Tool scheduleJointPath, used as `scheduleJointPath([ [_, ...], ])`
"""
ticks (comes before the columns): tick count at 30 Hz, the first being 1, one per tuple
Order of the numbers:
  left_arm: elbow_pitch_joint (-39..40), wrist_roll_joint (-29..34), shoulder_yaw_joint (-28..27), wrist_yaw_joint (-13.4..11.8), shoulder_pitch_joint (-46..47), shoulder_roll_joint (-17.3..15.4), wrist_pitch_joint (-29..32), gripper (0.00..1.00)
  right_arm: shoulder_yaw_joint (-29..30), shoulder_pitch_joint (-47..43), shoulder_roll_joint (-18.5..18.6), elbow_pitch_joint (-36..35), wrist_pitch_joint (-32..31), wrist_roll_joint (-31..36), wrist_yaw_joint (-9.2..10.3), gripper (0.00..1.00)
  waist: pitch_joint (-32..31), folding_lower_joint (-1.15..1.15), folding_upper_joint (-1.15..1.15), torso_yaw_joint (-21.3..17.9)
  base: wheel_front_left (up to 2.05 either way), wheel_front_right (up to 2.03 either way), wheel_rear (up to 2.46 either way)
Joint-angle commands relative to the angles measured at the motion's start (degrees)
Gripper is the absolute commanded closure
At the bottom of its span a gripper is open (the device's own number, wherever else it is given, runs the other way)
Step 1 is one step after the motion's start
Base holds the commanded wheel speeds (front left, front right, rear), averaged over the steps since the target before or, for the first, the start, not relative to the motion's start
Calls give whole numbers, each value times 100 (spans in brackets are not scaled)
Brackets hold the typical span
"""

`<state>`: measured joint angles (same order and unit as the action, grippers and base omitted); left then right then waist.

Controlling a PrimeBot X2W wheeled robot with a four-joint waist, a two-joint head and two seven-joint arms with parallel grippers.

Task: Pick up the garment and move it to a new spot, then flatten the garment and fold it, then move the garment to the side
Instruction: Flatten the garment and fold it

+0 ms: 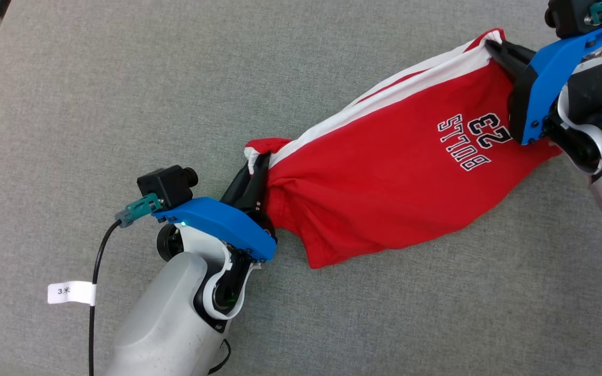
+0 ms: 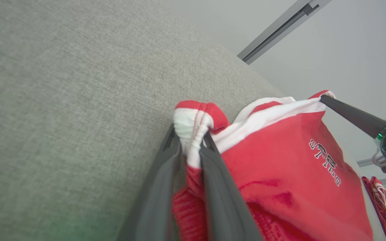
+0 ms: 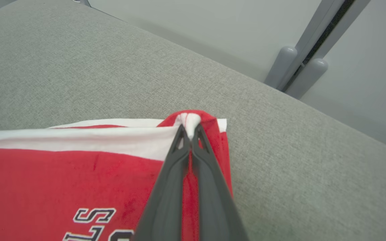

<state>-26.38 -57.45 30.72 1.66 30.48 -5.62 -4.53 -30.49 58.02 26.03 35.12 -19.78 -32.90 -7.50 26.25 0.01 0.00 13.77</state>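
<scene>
The garment [image 1: 384, 172] is a red jersey with a white band and black-and-white lettering, stretched slantwise over the grey cloth surface [image 1: 123, 104]. My left gripper [image 1: 254, 167] is shut on its lower-left corner. In the left wrist view the bunched white-and-red hem [image 2: 193, 124] sits pinched between the two dark fingers [image 2: 213, 174] of that gripper [image 2: 191, 140]. My right gripper [image 1: 491, 44] is shut on the upper-right corner. Its fingers [image 3: 173, 187] meet tightly on the hem of the garment [image 3: 62, 174] at the gripper tip [image 3: 189, 129]. The cloth is taut between both grips.
A black cable with a white tag [image 1: 71, 292] hangs beside my left forearm. Another red-and-white striped cloth [image 2: 384, 201] shows at the lower right of the left wrist view. A grey wall rail [image 2: 280, 26] and two rounded posts [image 3: 297, 67] stand beyond the surface's far edge.
</scene>
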Motion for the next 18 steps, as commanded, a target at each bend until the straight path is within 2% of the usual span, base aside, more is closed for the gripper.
scheduleJointPath([
  [1,-75,29,28,29,50,-5,-34,0,-6,103,-23,52,80,-28,1,26,11,-1,0,19,0,0,0],
  [2,-115,41,39,60,66,4,-74,0,-29,132,-46,99,197,-50,1,0,8,-1,0,26,0,0,0],
  [8,-246,-98,109,344,-25,35,-105,0,-324,57,-75,420,501,-261,1,0,-180,-1,0,25,0,0,0],
  [14,-178,-17,227,467,-291,-197,-280,0,-317,-350,50,550,722,-842,1,0,-562,-1,0,39,0,0,0],
  [18,-124,106,217,506,-526,-358,-643,0,-237,-724,249,530,868,-1163,1,0,-775,-1,0,66,0,0,0],
])
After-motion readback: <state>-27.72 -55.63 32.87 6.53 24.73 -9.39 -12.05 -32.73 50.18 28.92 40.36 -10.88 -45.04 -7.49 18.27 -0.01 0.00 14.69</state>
